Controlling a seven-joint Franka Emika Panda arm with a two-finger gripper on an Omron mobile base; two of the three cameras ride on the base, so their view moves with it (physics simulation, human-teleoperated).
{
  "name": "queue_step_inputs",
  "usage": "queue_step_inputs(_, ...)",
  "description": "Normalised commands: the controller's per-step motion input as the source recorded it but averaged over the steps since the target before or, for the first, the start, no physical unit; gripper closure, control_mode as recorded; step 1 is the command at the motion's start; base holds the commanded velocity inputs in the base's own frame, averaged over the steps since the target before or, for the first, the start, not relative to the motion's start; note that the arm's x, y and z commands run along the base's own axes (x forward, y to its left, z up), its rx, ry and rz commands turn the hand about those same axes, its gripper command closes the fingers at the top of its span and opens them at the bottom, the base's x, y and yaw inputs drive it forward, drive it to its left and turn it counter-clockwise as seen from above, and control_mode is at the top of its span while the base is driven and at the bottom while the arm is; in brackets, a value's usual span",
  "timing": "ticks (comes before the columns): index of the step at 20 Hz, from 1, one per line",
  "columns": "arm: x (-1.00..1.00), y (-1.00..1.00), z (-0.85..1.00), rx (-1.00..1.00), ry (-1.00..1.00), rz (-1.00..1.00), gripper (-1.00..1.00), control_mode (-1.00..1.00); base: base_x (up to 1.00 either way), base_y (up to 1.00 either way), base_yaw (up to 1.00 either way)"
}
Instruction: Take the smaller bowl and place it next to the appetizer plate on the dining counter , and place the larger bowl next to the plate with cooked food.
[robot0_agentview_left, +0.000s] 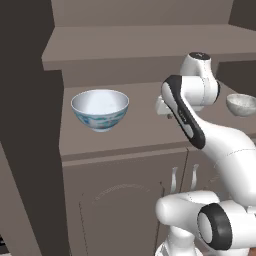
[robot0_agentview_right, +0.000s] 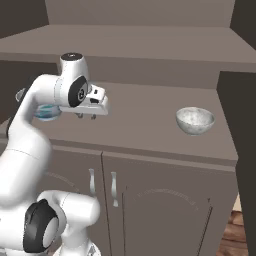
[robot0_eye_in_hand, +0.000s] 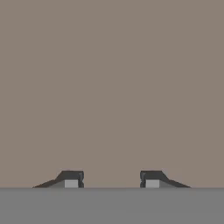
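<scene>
Two bowls flank me: the larger bowl left, the smaller bowl right. My gripper hangs spread and empty over bare brown counter between them.

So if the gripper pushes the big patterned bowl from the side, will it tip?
Possibly. The big bowl stands on a small foot under a wide rim, so a high push may rock it. It looks rigid and glazed, probably slippery. The open gripper holds nothing.

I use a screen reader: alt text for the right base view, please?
A small grey speckled bowl sits at the right of a brown counter above cabinet doors. The white arm's gripper hovers open over the counter, left of it.
</scene>
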Motion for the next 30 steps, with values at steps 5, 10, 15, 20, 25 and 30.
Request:
queue_step_inputs(5, -0.22, 0.03, 0.00, 0.00, -0.04, -0.01, -1.00, -1.00, 0.00, 0.00, 0.00)
queue_step_inputs(10, -0.26, 0.45, 0.00, -0.01, -0.27, -0.11, -1.00, -1.00, 0.00, 0.00, 0.00)
queue_step_inputs(15, -0.34, 0.21, 0.08, 0.00, -0.30, -0.09, -1.00, -1.00, 0.00, 0.00, 0.00)
queue_step_inputs(20, -0.59, 0.02, 0.11, 0.17, -0.06, -0.10, -1.00, -1.00, 0.00, 0.00, 0.00)
queue_step_inputs(25, -0.51, 0.07, 0.25, 0.21, -0.05, -0.04, -1.00, -1.00, 0.00, 0.00, 0.00)
queue_step_inputs(30, -0.13, 0.31, 0.30, 0.12, -0.04, 0.00, -1.00, -1.00, 0.00, 0.00, 0.00)
